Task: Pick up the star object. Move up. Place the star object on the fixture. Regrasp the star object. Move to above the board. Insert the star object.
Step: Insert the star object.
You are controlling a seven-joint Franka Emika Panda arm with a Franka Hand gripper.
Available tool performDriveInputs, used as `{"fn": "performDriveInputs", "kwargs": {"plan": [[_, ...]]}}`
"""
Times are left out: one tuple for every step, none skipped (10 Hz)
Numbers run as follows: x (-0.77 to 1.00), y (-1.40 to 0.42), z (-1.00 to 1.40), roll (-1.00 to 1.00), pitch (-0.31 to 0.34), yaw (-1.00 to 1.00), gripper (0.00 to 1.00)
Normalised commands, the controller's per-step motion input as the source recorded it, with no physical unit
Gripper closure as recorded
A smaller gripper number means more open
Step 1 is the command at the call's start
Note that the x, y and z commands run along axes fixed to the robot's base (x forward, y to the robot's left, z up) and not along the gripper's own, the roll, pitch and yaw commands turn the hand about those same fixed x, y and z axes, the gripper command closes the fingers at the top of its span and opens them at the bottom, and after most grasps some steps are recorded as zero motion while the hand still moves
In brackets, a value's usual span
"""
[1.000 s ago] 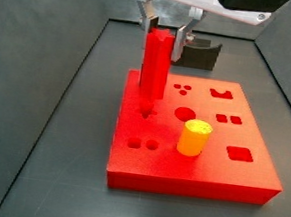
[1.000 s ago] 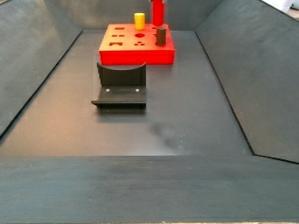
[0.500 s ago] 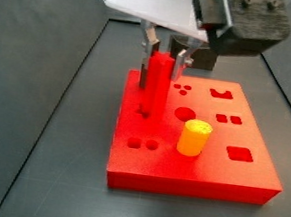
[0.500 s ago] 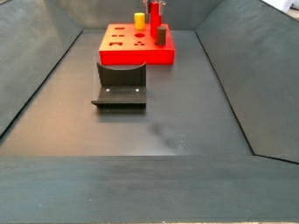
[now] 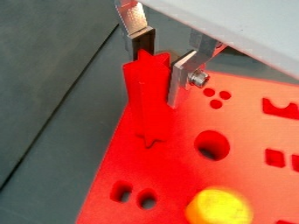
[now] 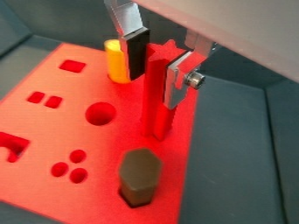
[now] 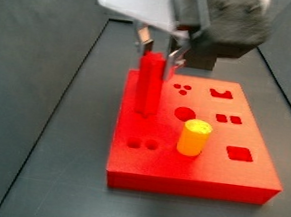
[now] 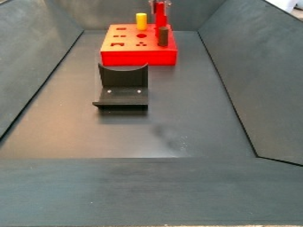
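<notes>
The star object (image 5: 146,96) is a long red peg standing upright with its lower end in the star cut-out of the red board (image 5: 176,175). It also shows in a wrist view (image 6: 156,109) and in both side views (image 7: 149,81) (image 8: 160,15). My gripper (image 5: 158,74) straddles the peg's top, and its silver fingers with dark pads press on both sides. The gripper also shows from another wrist angle (image 6: 156,83) and in a side view (image 7: 157,50). The fixture (image 8: 122,84) stands on the floor in front of the board (image 8: 130,55).
A yellow cylinder peg (image 7: 193,137) stands in the board beside the star peg and also shows in a wrist view (image 6: 118,59). A dark brown hexagonal peg (image 6: 140,175) stands in another hole. Several cut-outs lie open. Dark sloping walls ring the floor.
My gripper has moved down with the star object, and the peg has come down to the star cut-out. Its top now stands lower above the board.
</notes>
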Motion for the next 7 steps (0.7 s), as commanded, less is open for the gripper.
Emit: {"fn": "performDriveInputs", "kwargs": {"plan": [[-0.10,0.00,-0.63,0.00,0.000,-0.23,1.00],[0.00,0.00,-0.75,0.00,0.000,-0.19,1.00],[0.38,0.00,-0.83,0.00,0.000,-0.12,1.00],[0.37,0.00,-0.85,0.00,0.014,-0.11,1.00],[0.00,0.00,0.00,0.01,0.019,0.00,1.00],[0.00,0.00,0.00,0.00,0.000,0.00,1.00],[-0.05,0.03,-0.02,0.08,0.007,-0.01,1.00]]}}
